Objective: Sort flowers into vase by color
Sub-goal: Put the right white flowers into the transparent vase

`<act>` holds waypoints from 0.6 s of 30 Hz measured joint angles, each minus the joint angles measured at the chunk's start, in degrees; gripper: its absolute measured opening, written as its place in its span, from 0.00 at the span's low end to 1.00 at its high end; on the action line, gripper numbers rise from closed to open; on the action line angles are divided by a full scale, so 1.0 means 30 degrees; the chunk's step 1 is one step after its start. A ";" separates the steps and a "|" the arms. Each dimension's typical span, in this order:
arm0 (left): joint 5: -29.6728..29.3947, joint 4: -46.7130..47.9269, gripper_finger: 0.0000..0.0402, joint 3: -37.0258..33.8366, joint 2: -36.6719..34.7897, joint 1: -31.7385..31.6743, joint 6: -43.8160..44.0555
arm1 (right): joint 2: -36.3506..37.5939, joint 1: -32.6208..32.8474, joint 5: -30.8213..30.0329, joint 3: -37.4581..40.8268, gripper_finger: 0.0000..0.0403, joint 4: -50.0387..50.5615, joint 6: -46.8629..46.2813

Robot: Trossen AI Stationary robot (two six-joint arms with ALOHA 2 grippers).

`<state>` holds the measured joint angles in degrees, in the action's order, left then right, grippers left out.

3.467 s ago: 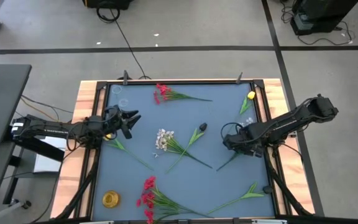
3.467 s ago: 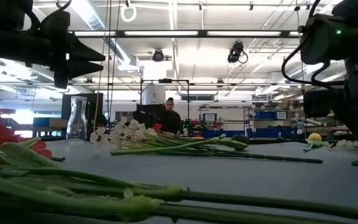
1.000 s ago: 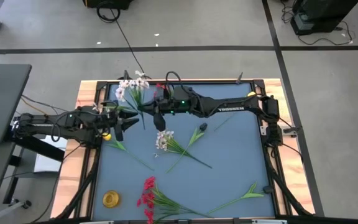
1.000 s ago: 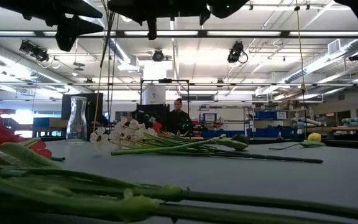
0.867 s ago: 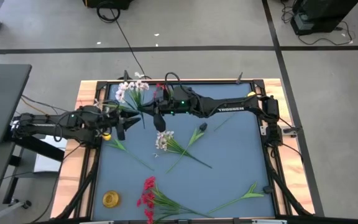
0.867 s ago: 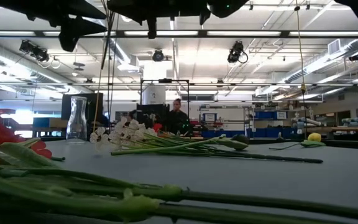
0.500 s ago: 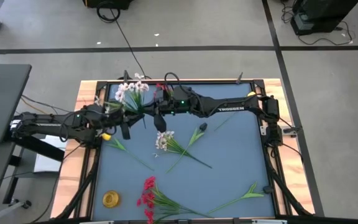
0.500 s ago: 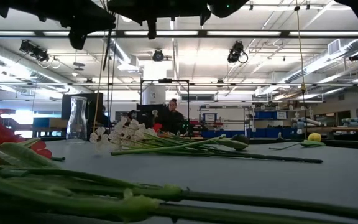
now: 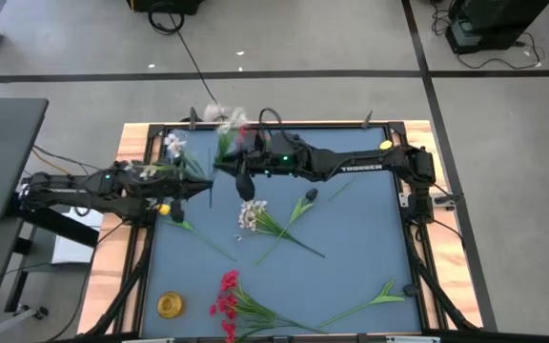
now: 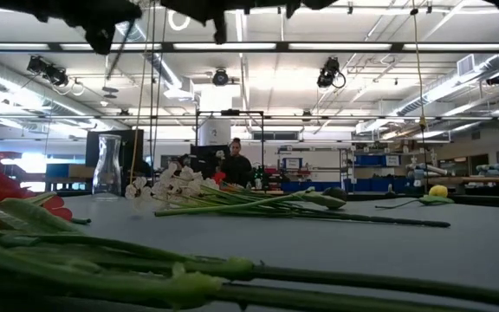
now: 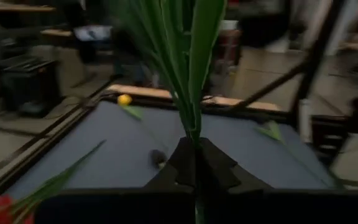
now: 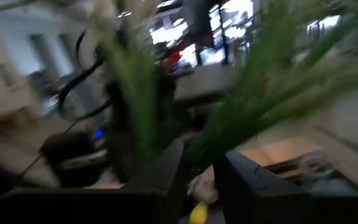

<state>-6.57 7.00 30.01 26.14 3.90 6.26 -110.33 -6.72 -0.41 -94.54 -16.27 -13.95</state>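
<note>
Both grippers meet high over the table's far left part on a white flower sprig with long green leaves. My left gripper (image 9: 206, 187) (image 11: 194, 163) is shut on it. My right gripper (image 9: 229, 165) (image 12: 199, 169) has green leaves between its fingers. One white blossom cluster (image 9: 174, 147) leans over my left arm, and another (image 9: 222, 118) is blurred near the far edge. A clear glass vase (image 10: 106, 165) stands at the far left. Another white sprig (image 9: 249, 212), red clusters (image 9: 226, 294), a dark bud (image 9: 310, 194) and a yellow bud (image 9: 385, 145) lie flat on the mat. My left gripper pinches the sprig's green stem (image 11: 195, 138) between its two fingers, just below where the leaves fan out. The sprig is lifted clear of the table. My right gripper holds green leaves or stems (image 12: 207, 152) of the same bunch between its fingers. Blur hides the exact part, and the bunch is clear of the table.
A small yellow bud (image 9: 165, 208) lies on the mat under my left arm. A round yellow object (image 9: 170, 305) sits near the near left corner. A long green sprig (image 9: 370, 303) lies near the near right. A black raised frame (image 9: 274, 127) edges the mat. A person shows beyond the table (image 10: 235, 165).
My right gripper has moved toward the table's left, bringing the sprig up to my left gripper, which has shut on its stem. The white blossoms have parted. One cluster now leans toward the left, and the other has swung toward the far edge.
</note>
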 joint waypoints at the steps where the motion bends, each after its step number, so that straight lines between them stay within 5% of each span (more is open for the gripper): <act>1: 0.0112 0.0471 0.01 0.0023 -0.0499 0.0258 -0.0016 | 0.0312 0.0063 -0.0690 0.0015 0.26 -0.0002 0.0093; 5: -0.2001 0.2662 0.01 0.0018 -0.2501 0.0730 -0.0885 | 0.1500 0.0353 -0.3062 0.0015 0.30 -0.0010 0.1490; 10: -1.0518 0.3128 0.01 0.0011 -0.3915 0.0378 -0.1768 | 0.2573 0.0902 -0.6505 0.0015 0.30 0.0164 0.1574; 18: -1.3408 0.2867 0.00 -0.0838 -0.3734 -0.2759 -0.3228 | 0.2823 0.1455 -0.8633 0.0013 0.30 0.1375 0.2944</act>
<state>-46.79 15.60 27.50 14.94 -4.38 -3.42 -101.86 -2.36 -26.30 -94.50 -12.15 -5.11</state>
